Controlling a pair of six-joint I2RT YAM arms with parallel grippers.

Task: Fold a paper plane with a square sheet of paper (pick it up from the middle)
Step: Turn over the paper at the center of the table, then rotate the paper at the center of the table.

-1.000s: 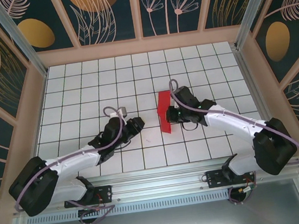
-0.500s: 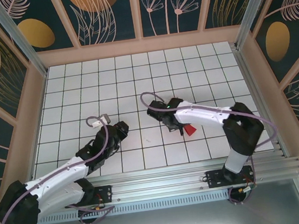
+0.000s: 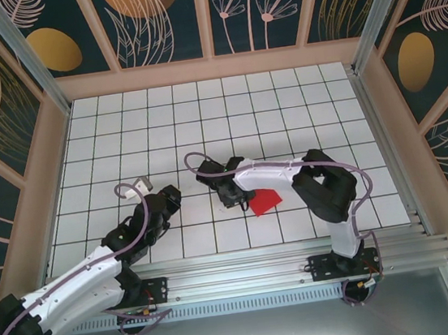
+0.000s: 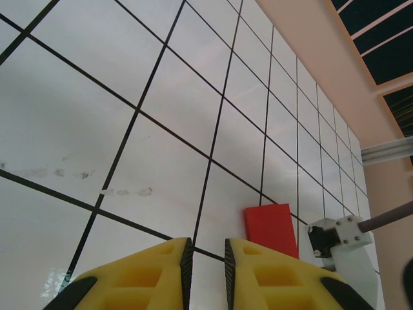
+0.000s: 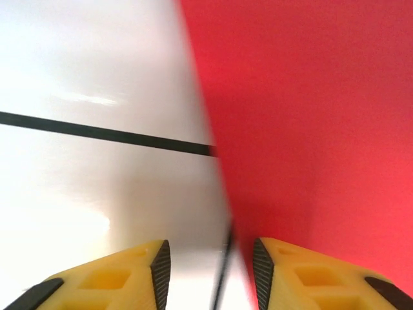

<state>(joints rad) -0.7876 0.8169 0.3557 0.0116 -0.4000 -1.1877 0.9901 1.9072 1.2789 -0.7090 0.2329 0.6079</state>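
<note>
A: Top view; red paper (image 3: 266, 201) lies flat on the tabletop (image 3: 121, 131), just beside the right claw (image 3: 229, 198); a second ago that claw held it farther up the grid.
B: Released, then?
A: Looks so; left claw (image 3: 172, 197) sits well apart from it.
B: Left wrist?
A: Left claw (image 4: 205, 258) fingers nearly together, thin gap, nothing between; red paper (image 4: 271, 229) ahead-right, a compact folded block.
B: Right wrist?
A: Right claw (image 5: 210, 271) fingers apart, gripping nothing; red paper (image 5: 310, 129) right in front, its edge running toward the gap; it was clamped a moment ago.
B: Meaning?
A: Fold set down, I'd judge; no dart shape yet; more creases needed.
</note>
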